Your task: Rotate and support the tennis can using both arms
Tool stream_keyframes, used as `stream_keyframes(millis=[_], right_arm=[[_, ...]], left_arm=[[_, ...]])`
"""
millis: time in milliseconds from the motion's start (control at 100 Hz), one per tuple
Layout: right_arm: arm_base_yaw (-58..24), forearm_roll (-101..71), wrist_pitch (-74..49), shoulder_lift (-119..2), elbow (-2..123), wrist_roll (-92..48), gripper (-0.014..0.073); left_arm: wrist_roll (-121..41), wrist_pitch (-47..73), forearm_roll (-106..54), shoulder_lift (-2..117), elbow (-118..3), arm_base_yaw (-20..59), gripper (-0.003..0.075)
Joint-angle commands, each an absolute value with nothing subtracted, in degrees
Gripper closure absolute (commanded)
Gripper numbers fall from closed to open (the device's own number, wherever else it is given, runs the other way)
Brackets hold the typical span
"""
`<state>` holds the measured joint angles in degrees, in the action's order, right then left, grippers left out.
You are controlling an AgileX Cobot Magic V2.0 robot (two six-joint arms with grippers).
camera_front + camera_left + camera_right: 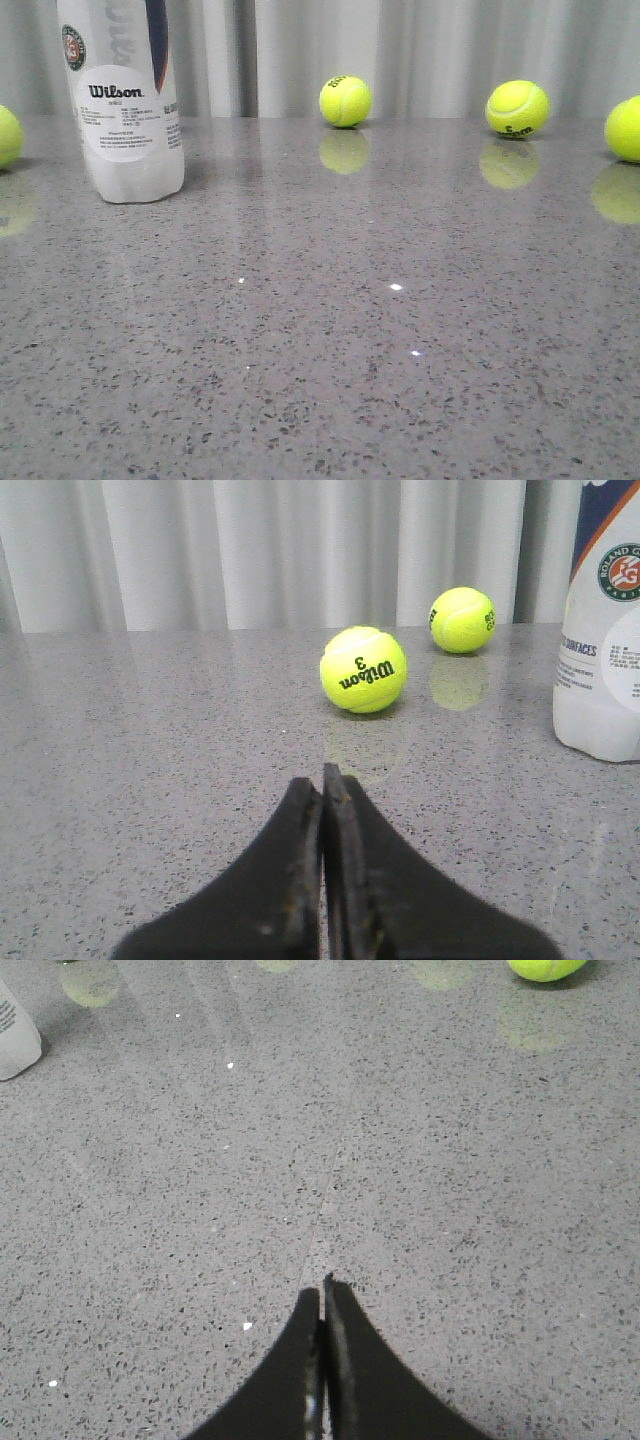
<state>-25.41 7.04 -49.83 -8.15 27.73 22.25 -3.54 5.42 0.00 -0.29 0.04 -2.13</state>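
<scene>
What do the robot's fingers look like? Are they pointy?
Yes, quite pointy. The left gripper has two flat black fingers that are wide at the base and curve up to narrow tips, like a beak. Their inner edges look a bit scuffed and dusty. The right gripper has the same black, tapering shape. No cables, markings or other arm parts show in these pictures.

Four yellow-green tennis balls (345, 101) sit well apart along the back of the speckled grey counter (400, 330), before pale curtains (450, 50).
</scene>
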Motion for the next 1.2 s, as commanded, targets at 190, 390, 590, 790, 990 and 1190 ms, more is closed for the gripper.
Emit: stream_keyframes(millis=[190,390,590,790,990,1190], right_arm=[[-23.73,11.71,-42.96,-8.93,26.15,22.13,0.0662],[-13.14,13.7,-26.67,-8.93,17.55,20.13,0.0662],[-1.08,9.41,0.52,-8.87,4.97,6.84,0.0662],[5.08,7.82,5.09,-2.72,-1.62,5.38,0.0662],[5.49,6.65,-0.87,1.51,-1.72,4.44,0.0662],[5.49,2.19,-1.24,1.62,-1.72,-1.5,0.0662]], left_arm=[[-2.81,1.34,0.0,-2.29,2.58,-1.62,0.0739],[-2.81,1.34,0.0,-2.29,2.58,-1.62,0.0739],[-2.81,1.34,0.0,-2.29,2.58,-1.62,0.0739],[-2.81,1.34,0.0,-2.29,2.58,-1.62,0.0739],[-2.81,1.34,0.0,-2.29,2.58,-1.62,0.0739],[-2.81,1.34,0.0,-2.29,2.58,-1.62,0.0739]])
